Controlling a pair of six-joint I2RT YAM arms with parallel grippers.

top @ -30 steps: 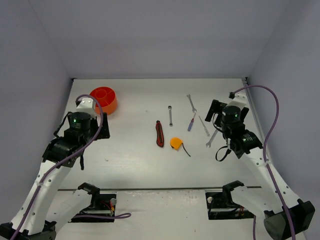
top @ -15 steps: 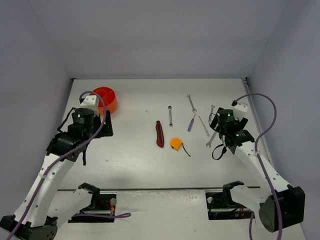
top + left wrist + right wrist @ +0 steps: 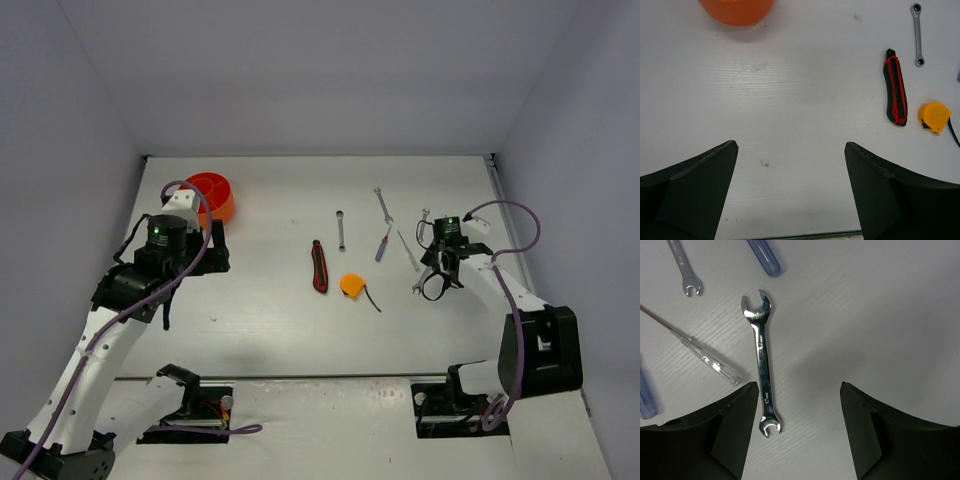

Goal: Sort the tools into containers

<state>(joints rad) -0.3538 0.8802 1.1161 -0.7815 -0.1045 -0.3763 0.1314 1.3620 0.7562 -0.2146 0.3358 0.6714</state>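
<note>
Right tool (image 3: 799, 390) is held low over a silver wrench (image 3: 761, 365). Its jaws are set apart around the wrench's lower end and nothing is clamped; this is judged a line-up for a pick. The wrench is seen flat on the surface (image 3: 865, 315), beside a clear-handled probe (image 3: 715, 367).

Left tool (image 3: 790, 150) is spread wide over bare surface and is empty, near the orange tub (image 3: 212, 192).

The tub is partly hidden by the left arm (image 3: 150, 270); no item can be made out inside. Tape measure (image 3: 351, 285) and red-black cutter (image 3: 319, 268) are noted mid-surface, well apart from the tub.

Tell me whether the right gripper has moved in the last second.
Yes. The right gripper has dropped toward the table, ending over the silver wrench.
</note>
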